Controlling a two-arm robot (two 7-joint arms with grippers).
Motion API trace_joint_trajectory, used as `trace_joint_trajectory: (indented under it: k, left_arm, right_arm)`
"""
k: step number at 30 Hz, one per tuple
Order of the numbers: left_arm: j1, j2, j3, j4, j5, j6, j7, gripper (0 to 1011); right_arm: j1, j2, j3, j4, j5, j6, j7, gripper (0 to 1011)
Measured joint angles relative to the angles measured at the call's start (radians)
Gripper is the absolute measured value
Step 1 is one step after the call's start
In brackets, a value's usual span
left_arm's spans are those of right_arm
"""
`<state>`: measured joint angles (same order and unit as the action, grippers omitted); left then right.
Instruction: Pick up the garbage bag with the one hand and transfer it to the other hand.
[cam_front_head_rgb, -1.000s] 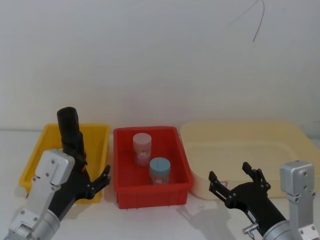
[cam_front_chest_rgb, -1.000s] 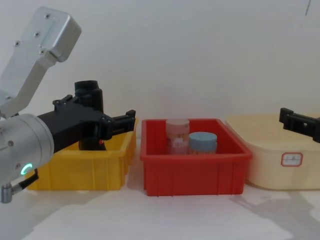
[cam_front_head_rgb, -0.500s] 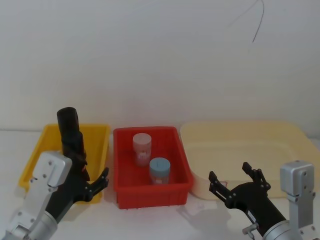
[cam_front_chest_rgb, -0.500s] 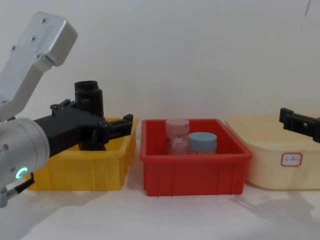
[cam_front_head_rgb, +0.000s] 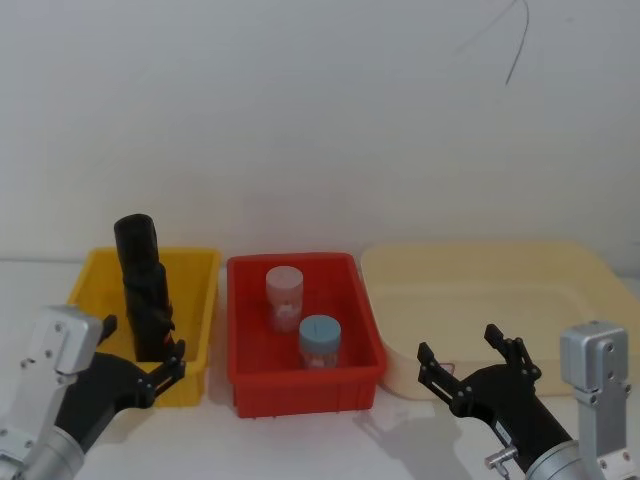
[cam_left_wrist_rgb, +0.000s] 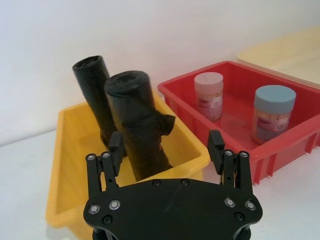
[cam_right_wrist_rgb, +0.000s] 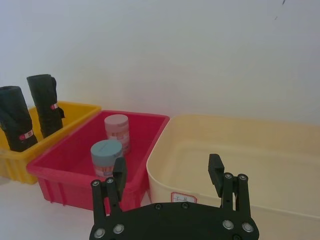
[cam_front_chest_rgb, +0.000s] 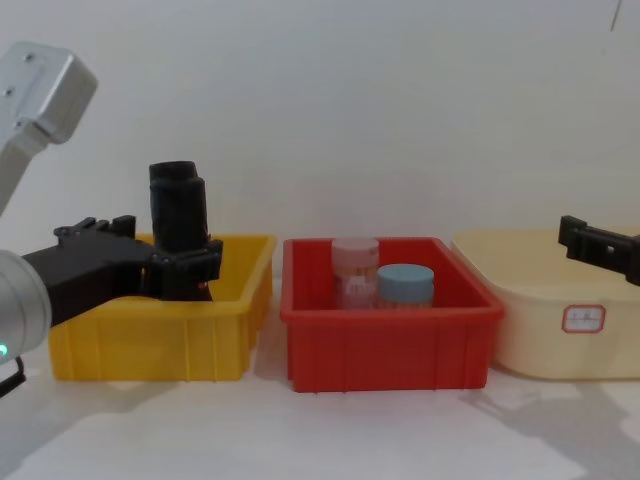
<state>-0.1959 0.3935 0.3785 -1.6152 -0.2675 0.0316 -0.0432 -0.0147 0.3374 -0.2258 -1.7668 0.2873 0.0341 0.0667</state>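
- Jaws of the left gripper (cam_left_wrist_rgb: 166, 146) stand wide apart and hold nothing. It hangs low at the front left corner of the worktop, just before the near wall of the yellow bin (cam_left_wrist_rgb: 70, 150).
- The garbage bag (cam_left_wrist_rgb: 140, 125) shows in the gap between those fingers and beyond their tips. I cannot tell whether they touch it.
- It stands on end inside the yellow bin, its long axis near upright and its top tipped a little off vertical.
- It is a tight roll of crinkled black plastic, with a loose flap jutting out at mid-height.
- A second roll (cam_left_wrist_rgb: 92, 85) of the same kind leans just behind it in the same bin. The right wrist view shows a small red label on each.
- The red bin (cam_front_head_rgb: 300, 385) sits mid-worktop, just beside the yellow one. It holds a pink-lidded jar (cam_front_head_rgb: 283, 295) and, nearer the front, a blue-lidded jar (cam_front_head_rgb: 320, 342), both upright.
- The cream tub (cam_front_head_rgb: 470, 255) lies toward the right edge, with a white label (cam_front_chest_rgb: 583, 318) on its front wall.
- The right gripper (cam_right_wrist_rgb: 167, 170), also spread wide and holding nothing, hangs at the front right, before the cream tub.
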Motion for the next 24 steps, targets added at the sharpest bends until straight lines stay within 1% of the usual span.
trace_joint_trajectory:
  k: [7, 12, 19, 24]
  left_arm:
    - [0.009, -0.004, -0.023, 0.005, -0.025, 0.007, -0.007, 1001]
    - [0.009, -0.015, -0.037, 0.017, -0.048, 0.014, -0.019, 1001]
    - [-0.010, -0.037, -0.048, 0.044, -0.070, 0.020, -0.034, 1001]
    - [-0.030, -0.053, -0.050, 0.067, -0.073, 0.020, -0.039, 1001]
  right_arm:
    - [0.000, 0.000, 0.000, 0.000, 0.000, 0.000, 0.000, 999]
    - [0.000, 0.000, 0.000, 0.000, 0.000, 0.000, 0.000, 1000]
    - [0.000, 0.000, 0.000, 0.000, 0.000, 0.000, 0.000, 1000]
    - [0.000, 0.000, 0.000, 0.000, 0.000, 0.000, 0.000, 1000]
